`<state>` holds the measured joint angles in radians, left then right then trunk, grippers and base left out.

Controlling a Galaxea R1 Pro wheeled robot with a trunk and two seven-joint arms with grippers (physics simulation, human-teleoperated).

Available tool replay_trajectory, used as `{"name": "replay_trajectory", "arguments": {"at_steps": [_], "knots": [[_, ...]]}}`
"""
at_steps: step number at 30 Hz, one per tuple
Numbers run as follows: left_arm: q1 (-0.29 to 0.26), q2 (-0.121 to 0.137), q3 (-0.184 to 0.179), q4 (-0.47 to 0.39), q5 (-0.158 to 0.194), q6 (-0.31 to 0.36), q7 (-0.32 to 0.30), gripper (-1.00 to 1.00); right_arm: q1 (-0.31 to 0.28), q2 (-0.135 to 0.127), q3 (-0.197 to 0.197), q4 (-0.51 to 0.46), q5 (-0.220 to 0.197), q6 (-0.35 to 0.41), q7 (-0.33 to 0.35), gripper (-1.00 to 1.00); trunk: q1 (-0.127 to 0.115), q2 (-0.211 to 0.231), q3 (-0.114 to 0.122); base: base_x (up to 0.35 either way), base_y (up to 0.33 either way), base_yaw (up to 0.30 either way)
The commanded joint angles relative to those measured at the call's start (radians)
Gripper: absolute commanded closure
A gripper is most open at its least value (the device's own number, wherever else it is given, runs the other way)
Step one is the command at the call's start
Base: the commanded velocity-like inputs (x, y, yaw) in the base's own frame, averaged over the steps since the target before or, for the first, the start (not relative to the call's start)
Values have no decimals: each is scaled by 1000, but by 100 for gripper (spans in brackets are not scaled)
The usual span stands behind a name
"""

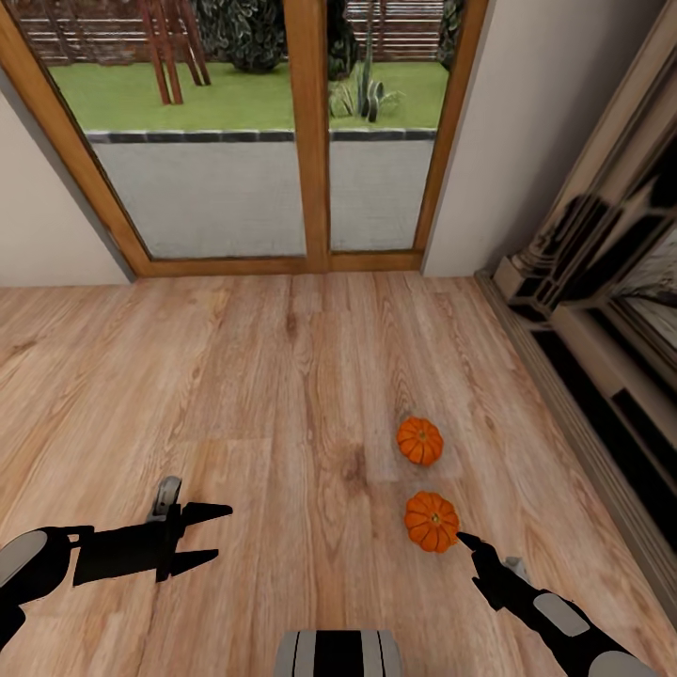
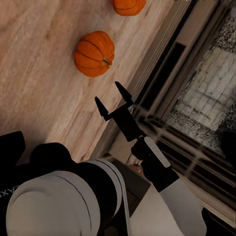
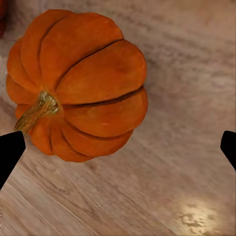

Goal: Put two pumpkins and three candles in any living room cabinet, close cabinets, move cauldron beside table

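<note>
Two orange ribbed pumpkins lie on the wooden floor to my front right, the farther pumpkin (image 1: 419, 441) just beyond the nearer pumpkin (image 1: 432, 521). My right gripper (image 1: 467, 543) sits low, right behind the nearer one, with its fingers pointing at it. In the right wrist view that pumpkin (image 3: 78, 83) lies just ahead of the open right gripper (image 3: 118, 150), stem towards one fingertip, not between the tips. The left wrist view takes in the same open right gripper (image 2: 112, 98) and both pumpkins (image 2: 94, 53) (image 2: 129, 6). My left gripper (image 1: 212, 534) hovers open and empty at the lower left.
A wood-framed glass door (image 1: 306, 132) onto a garden closes the far side. A cream and black built-in structure (image 1: 602, 310) runs along the right wall close to the pumpkins. Bare wooden floor (image 1: 235, 376) stretches left and ahead. My base (image 1: 338, 653) shows at the bottom.
</note>
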<state>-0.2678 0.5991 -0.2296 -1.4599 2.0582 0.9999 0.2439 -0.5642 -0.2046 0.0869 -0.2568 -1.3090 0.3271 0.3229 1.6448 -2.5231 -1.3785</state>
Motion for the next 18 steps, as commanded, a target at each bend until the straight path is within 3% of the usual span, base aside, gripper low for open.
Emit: {"name": "replay_trajectory", "arguments": {"at_steps": [1, 18], "knots": [[-1, 1, -1, 0, 11, 0, 9, -100, 0, -1, 8, 1, -9, 1, 2, -100, 0, 0, -1, 252, 0, 0], [-1, 1, -2, -16, 10, 0, 9, -100, -1, -1, 10, 1, -9, 0, -10, -100, 0, 0, -1, 57, 0, 0]]}}
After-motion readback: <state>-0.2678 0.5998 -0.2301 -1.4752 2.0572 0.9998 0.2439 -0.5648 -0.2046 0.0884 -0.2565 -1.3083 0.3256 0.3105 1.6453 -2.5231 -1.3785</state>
